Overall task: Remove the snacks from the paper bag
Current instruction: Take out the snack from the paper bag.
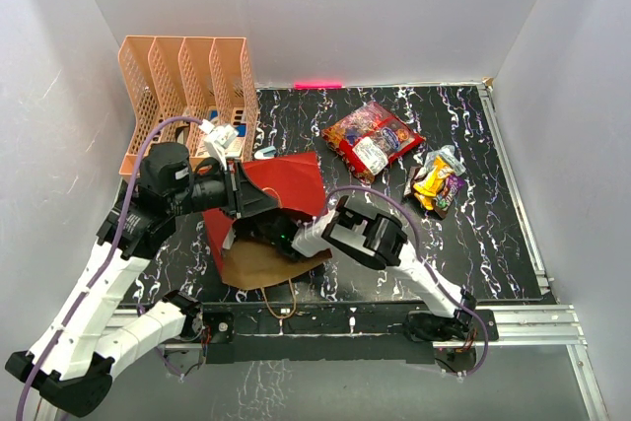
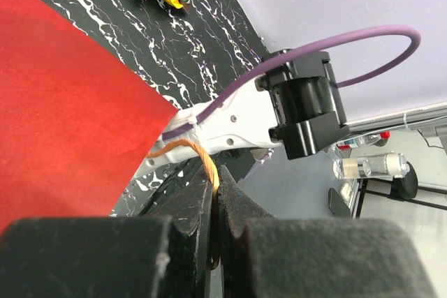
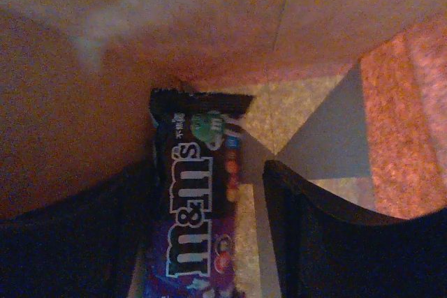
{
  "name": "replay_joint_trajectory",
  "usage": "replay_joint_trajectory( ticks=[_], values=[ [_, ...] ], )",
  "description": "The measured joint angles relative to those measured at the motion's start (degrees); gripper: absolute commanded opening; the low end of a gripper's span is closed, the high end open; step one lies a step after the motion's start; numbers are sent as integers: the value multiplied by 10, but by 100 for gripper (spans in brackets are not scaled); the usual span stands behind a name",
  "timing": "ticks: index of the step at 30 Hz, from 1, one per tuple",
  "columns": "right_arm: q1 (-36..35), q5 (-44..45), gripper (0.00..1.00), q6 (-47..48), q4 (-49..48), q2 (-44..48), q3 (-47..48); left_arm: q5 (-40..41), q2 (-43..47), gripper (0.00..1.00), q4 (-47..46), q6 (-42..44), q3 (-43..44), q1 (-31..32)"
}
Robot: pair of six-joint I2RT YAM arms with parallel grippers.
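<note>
The paper bag (image 1: pixel 291 179) lies on its side, red outside, its brown mouth (image 1: pixel 258 261) towards the near edge. My left gripper (image 2: pixel 215 197) is shut on one twisted tan handle (image 2: pixel 207 162) and holds the mouth up. My right gripper (image 3: pixel 209 239) is open deep inside the bag, its fingers hidden in the top view. A dark brown and purple M&M's packet (image 3: pixel 199 207) lies between its fingers (image 3: pixel 328 242) on the bag floor, close to the left one. The red candy bag (image 1: pixel 373 140) and several small packets (image 1: pixel 437 182) lie on the table to the right.
A peach file rack (image 1: pixel 187 96) stands at the back left, just behind my left arm. A pink stick (image 1: pixel 317 85) lies by the back wall. The bag's second handle (image 1: pixel 281 303) hangs over the near table edge. White walls close in both sides.
</note>
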State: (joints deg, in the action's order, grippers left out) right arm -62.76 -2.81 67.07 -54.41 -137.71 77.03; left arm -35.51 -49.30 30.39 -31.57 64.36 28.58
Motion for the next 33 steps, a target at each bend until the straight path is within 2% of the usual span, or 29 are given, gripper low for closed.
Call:
replay_joint_trajectory(
  ticks=[4,7,12,15,24,33],
  values=[
    [11,9,51,6,23,-18,32,5,-2,0,16,10,14,0],
    [14,16,37,4,30,-19,32,19,-2,0,27,18,20,-1],
    [11,29,34,-3,30,-16,11,43,-2,0,45,23,23,-1],
    [6,38,32,-11,17,9,-34,60,-2,0,49,23,27,-1],
    [-32,72,23,-46,7,107,-176,104,1,0,50,21,32,-1],
    [-81,104,17,-117,15,231,-276,120,-12,0,48,22,35,-1]
  ],
)
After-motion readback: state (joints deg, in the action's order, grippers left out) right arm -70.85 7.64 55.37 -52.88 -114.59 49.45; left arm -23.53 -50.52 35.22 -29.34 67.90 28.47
